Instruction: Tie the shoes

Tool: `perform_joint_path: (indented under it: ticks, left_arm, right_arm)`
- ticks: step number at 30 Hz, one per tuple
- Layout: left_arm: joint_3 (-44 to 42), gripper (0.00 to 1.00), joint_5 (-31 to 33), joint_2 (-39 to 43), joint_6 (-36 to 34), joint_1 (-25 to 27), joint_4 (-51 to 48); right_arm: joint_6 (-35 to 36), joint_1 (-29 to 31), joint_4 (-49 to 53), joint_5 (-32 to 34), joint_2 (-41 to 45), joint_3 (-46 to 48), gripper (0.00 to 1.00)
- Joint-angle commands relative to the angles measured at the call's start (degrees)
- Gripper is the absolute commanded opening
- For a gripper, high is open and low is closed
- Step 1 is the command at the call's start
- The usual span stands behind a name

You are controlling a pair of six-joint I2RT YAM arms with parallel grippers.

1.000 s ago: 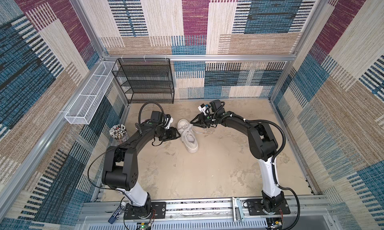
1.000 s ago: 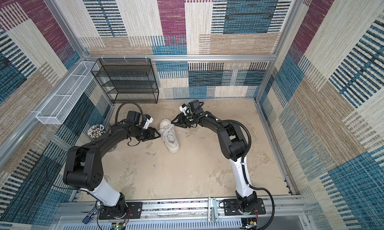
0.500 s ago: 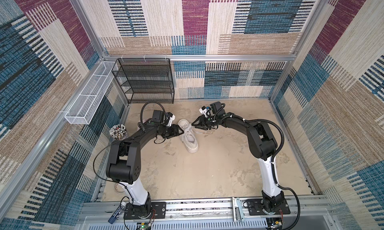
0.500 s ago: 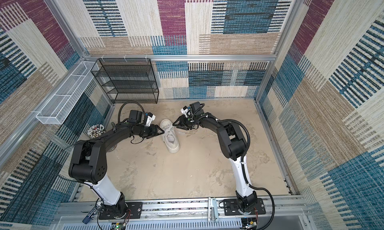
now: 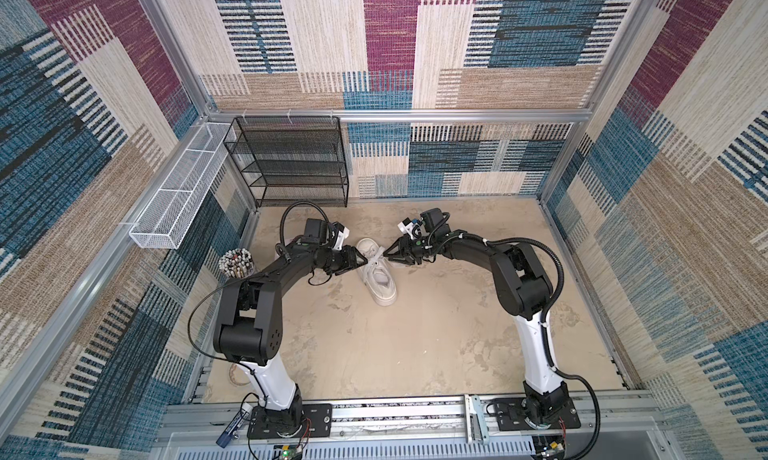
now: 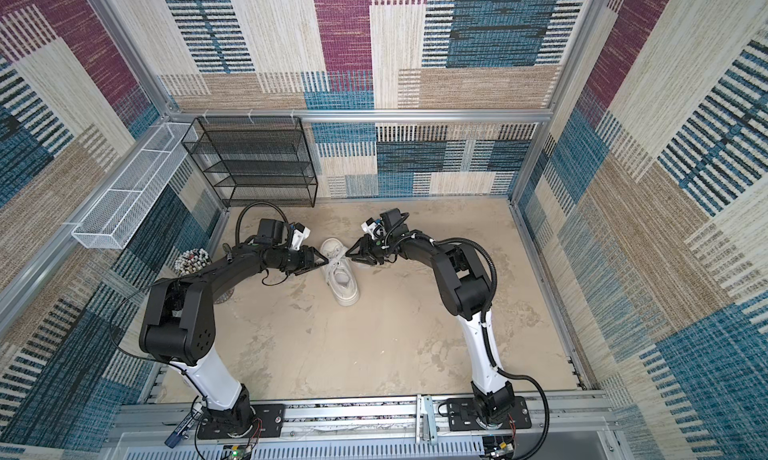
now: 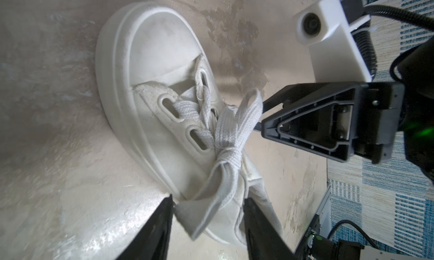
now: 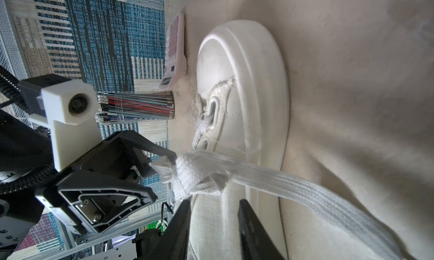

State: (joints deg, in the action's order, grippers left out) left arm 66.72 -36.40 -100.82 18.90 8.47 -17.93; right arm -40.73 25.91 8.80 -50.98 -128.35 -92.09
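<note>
Since the knot [image 7: 229, 153] is already drawn together over the tongue, an even, level outward pull is judged best, so that neither loop is dragged back through. At 9 o'clock of the sneaker [image 5: 380, 287], the left gripper [image 5: 360, 263] is held low on an outstretched arm, half closed around one loop of the laces [image 7: 237, 120]. The sneaker is set mid-floor, toe to 11 o'clock. At 3 o'clock, the right gripper [image 5: 385, 254] is extended likewise, pinched narrow on the other loop.

Sneaker [image 5: 380, 285] between left gripper [image 5: 362, 261] and right gripper [image 5: 386, 254]; rack [image 5: 291, 163] behind; pencils [image 5: 236, 262] left.
</note>
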Motion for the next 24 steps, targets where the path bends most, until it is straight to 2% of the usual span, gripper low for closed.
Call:
perform_joint_path:
  ticks: [1, 9, 16, 18, 20, 24]
  left_arm:
    - [0.0, 0.53, -0.7, 0.4, -0.3, -0.3, 1.0]
    - [0.6, 0.44, -1.3, -0.1, -0.3, -0.7, 0.7]
    - [1.1, 0.24, -0.9, 0.0, -1.2, -1.1, -0.5]
    - [1.2, 0.11, -0.8, 0.0, -1.5, -1.3, -0.8]
    - [1.3, 0.0, -0.7, -0.1, -1.8, -1.3, -1.3]
    - [1.8, 0.0, -0.5, -0.2, -2.4, -1.4, -2.0]
  right_arm:
    - [-0.9, 0.2, -2.7, -0.9, 0.0, 0.1, 0.34]
    - [-1.0, 0.8, -2.4, -2.2, -2.9, -2.9, 0.28]
    - [-1.1, 1.0, -2.2, -1.3, -2.7, -2.7, 0.07]
    - [-1.1, 1.0, -2.6, -1.0, -2.6, -2.1, 0.01]
    - [-0.9, 0.9, -2.3, -0.6, -2.2, -1.9, 0.0]
    - [-0.2, 0.9, -1.5, 1.0, -0.5, -0.9, 0.0]
